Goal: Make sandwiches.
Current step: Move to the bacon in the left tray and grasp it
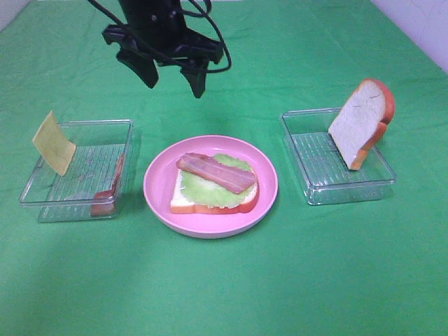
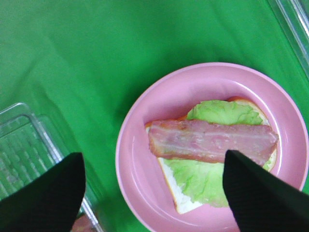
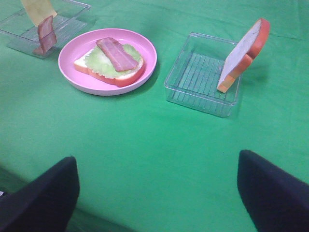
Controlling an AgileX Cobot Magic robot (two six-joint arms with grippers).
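Observation:
A bread slice (image 1: pixel 183 199) with a green lettuce leaf (image 1: pixel 210 189) and a bacon strip (image 1: pixel 215 173) on top lies on the round pink plate (image 1: pixel 157 183). My left gripper (image 1: pixel 173 78) hangs open and empty above the cloth behind the plate; its view shows the stack (image 2: pixel 212 141) below. A second bread slice (image 1: pixel 361 123) leans upright in the right clear tray (image 1: pixel 318 185). A yellow cheese square (image 1: pixel 53 143) and another bacon strip (image 1: pixel 108 192) lean in the left tray (image 1: pixel 70 203). My right gripper (image 3: pixel 157 188) is open, far from everything.
Green cloth (image 1: pixel 224 287) covers the whole table. White wall shows at the far right corner (image 1: pixel 420 21). A black cable (image 1: pixel 210 21) loops around the left arm.

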